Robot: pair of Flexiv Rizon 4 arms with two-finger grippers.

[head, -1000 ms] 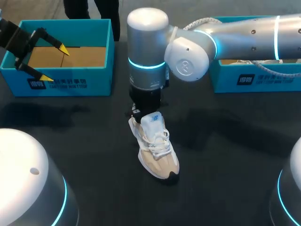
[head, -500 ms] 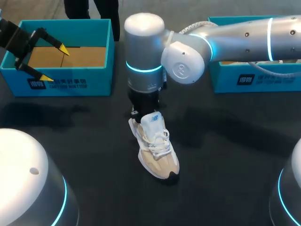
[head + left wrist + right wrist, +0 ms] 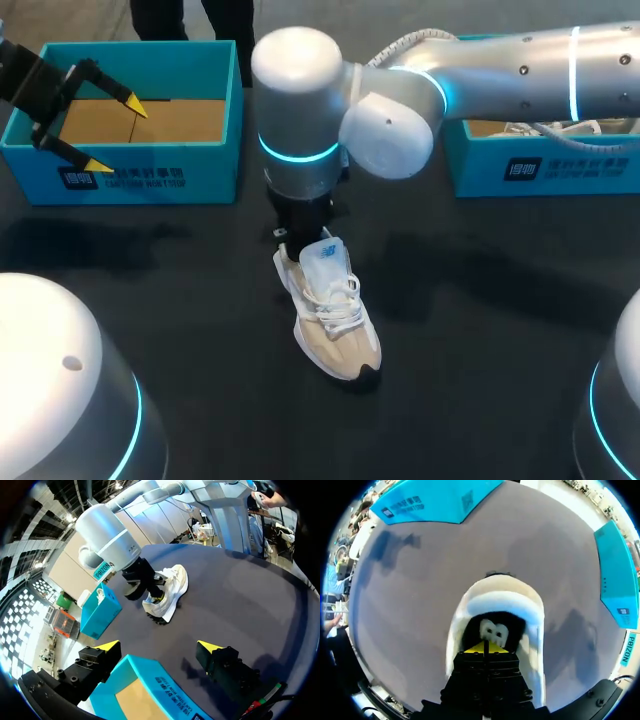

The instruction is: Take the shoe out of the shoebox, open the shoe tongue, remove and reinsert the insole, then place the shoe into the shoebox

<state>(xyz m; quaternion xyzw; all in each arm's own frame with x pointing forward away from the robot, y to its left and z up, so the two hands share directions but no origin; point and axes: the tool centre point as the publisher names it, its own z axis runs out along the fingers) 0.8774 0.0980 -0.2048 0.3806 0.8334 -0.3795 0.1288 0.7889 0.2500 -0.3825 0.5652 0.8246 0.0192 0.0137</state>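
Overhead, the shoe [image 3: 335, 320] is lying mid-table with its toe toward 5 o'clock, and the right arm [image 3: 500, 70] is hiding its own fingertips above the heel. At 10 o'clock the left gripper [image 3: 117, 134] is hanging spread, gripping nothing, over the left shoebox [image 3: 150, 178].

The left wrist view is showing that box's corner between those parted fingers.

In the right wrist view, the right gripper [image 3: 485, 648] is pressing its tips together inside the shoe's opening. Anything pinched is hidden.

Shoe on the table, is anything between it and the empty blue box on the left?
Nothing lies on the table between the shoe and the left shoebox. However, the left arm holds its jaws open above that box's left end, over part of its opening.
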